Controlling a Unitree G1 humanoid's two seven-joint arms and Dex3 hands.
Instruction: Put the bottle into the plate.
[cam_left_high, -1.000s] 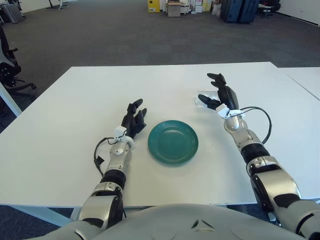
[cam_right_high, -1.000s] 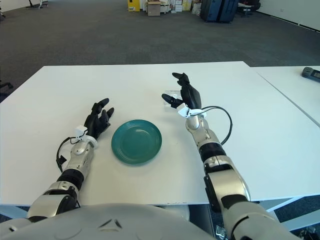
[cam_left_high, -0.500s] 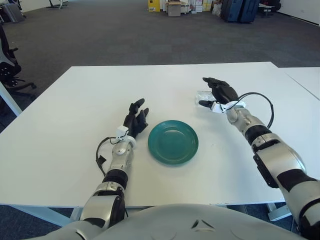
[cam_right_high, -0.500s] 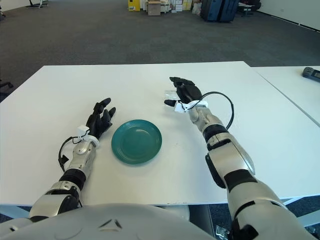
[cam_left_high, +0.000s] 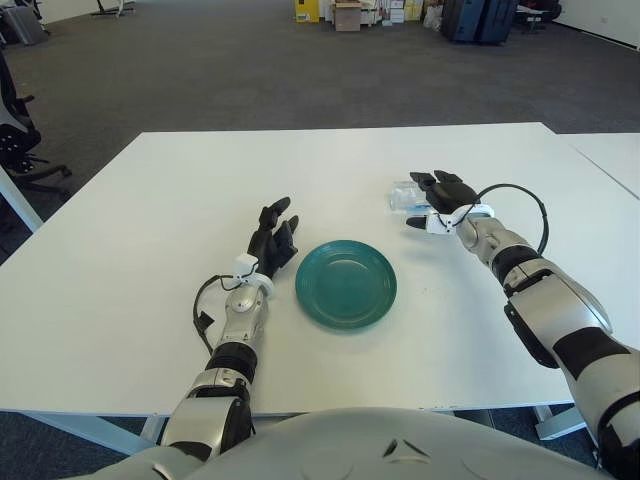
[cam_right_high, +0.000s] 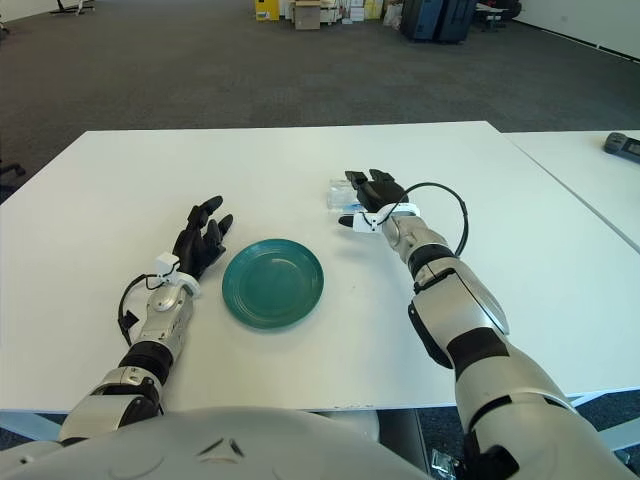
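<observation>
- Our right hand lies flat over the small clear plastic bottle, fingers spread across it, not yet closed.
- The bottle lies on its side toward the table's far right, its long axis roughly left to right, poking out left of our fingers.
- Our left hand rests open just left of the round teal plate, well apart from the bottle.
- We count one bottle, one plate, two hands.
</observation>
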